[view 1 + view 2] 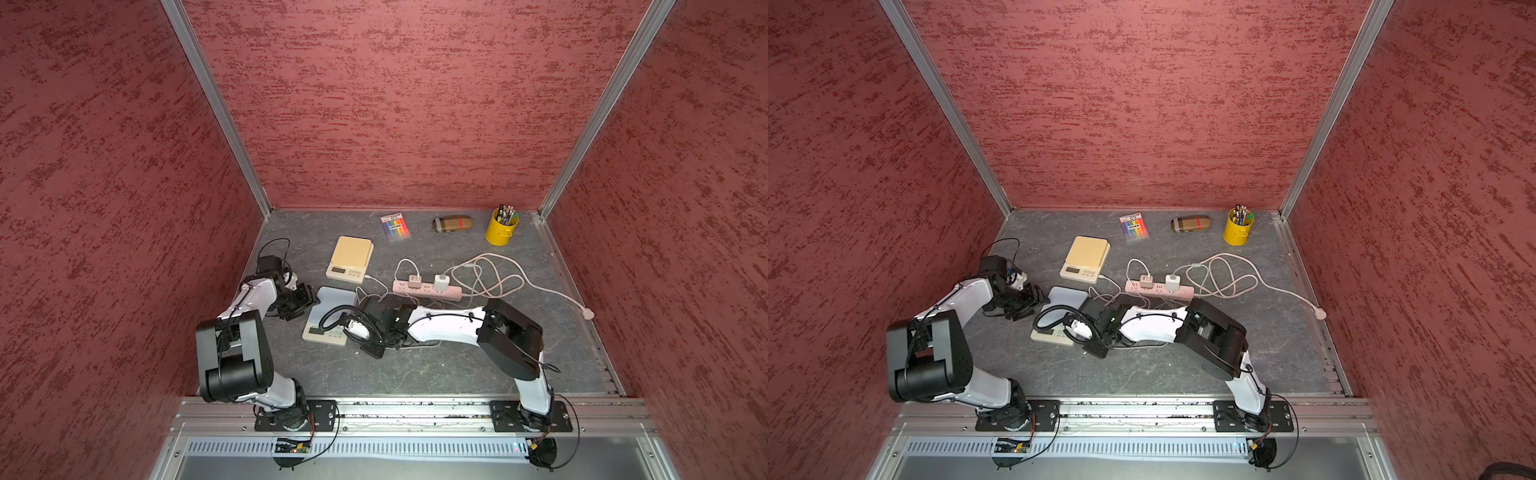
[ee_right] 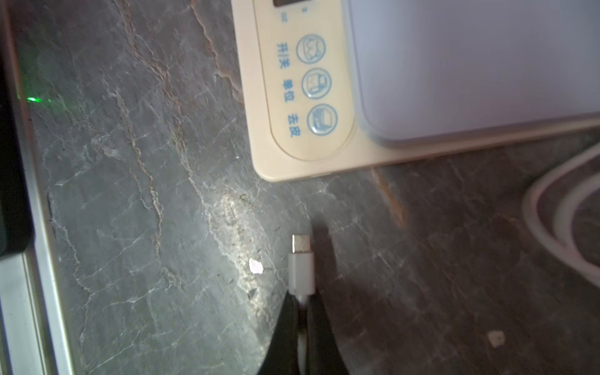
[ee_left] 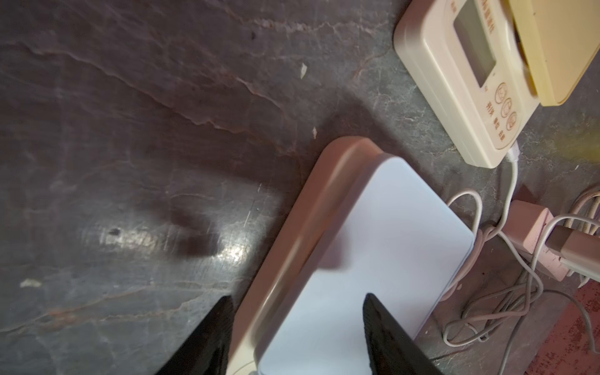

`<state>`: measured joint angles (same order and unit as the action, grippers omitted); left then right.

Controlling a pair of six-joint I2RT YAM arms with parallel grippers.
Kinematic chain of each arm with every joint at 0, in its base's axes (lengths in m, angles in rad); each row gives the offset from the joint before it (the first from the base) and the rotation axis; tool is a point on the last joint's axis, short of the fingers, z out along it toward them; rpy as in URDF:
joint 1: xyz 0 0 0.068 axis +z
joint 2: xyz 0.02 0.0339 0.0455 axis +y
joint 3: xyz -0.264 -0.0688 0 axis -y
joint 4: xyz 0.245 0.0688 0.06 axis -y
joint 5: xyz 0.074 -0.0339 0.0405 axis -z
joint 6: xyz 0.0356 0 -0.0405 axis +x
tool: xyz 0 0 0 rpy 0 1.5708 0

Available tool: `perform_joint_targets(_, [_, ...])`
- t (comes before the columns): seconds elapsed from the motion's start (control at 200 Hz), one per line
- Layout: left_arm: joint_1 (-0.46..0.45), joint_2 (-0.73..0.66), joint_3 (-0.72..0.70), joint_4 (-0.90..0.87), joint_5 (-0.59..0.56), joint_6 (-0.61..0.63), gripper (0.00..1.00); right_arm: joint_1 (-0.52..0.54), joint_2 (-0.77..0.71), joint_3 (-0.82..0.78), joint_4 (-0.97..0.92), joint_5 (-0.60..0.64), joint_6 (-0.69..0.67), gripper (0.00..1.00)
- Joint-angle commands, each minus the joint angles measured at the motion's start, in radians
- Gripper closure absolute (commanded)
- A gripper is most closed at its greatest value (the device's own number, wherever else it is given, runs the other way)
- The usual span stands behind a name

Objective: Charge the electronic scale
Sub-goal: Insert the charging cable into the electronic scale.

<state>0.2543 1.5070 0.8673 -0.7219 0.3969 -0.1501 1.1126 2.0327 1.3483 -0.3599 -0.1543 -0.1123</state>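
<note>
An electronic scale (image 1: 332, 309) with a pale white platform lies on the left part of the table, toward the front, also the scale (image 3: 373, 243) in the left wrist view. My left gripper (image 3: 298, 296) stands open at its left edge, one finger over the table and the other over the platform, with nothing held. My right gripper (image 2: 302, 300) is shut on a white cable just behind its USB-C plug (image 2: 302, 259). The plug hangs over the bare table a short way from the scale's button corner (image 2: 308, 156), not touching it.
A second scale (image 1: 351, 257) with a yellow top sits behind, a white cable (image 3: 513, 156) plugged into it. A pink power strip (image 1: 428, 291) holds two chargers amid looped cables (image 1: 490, 274). Pen pack (image 1: 395, 226), glasses case (image 1: 453, 223) and yellow pen cup (image 1: 501, 227) line the back.
</note>
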Motion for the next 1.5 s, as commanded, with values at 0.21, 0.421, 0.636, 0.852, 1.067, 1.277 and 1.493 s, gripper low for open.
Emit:
perform_joint_targets(0.21, [0.006, 0.052, -0.024, 0.011, 0.090, -0.028, 0.35, 0.014, 0.045, 0.073, 0.024, 0.084, -0.003, 1.00])
perform_joint_targets(0.421, [0.004, 0.070, -0.025, 0.005, 0.101, -0.023, 0.35, 0.014, 0.080, 0.109, 0.035, 0.002, 0.024, 1.00])
perform_joint_targets(0.636, [0.001, 0.076, -0.026, 0.003, 0.108, -0.022, 0.36, 0.014, 0.093, 0.121, 0.029, -0.001, 0.031, 1.00])
perform_joint_targets(0.852, [0.000, 0.083, -0.029, 0.000, 0.114, -0.030, 0.37, 0.014, 0.079, 0.105, 0.042, -0.006, 0.032, 1.00])
perform_joint_targets(1.067, [-0.001, 0.078, -0.050, 0.002, 0.158, -0.060, 0.39, 0.014, 0.065, 0.091, 0.072, -0.029, 0.027, 1.00])
perform_joint_targets(1.277, [-0.024, 0.060, -0.088, 0.025, 0.186, -0.102, 0.40, 0.014, 0.086, 0.115, 0.063, -0.025, 0.018, 1.00])
perform_joint_targets(1.493, [-0.054, 0.046, -0.119, 0.046, 0.194, -0.157, 0.42, 0.010, 0.123, 0.195, 0.004, 0.033, 0.047, 1.00])
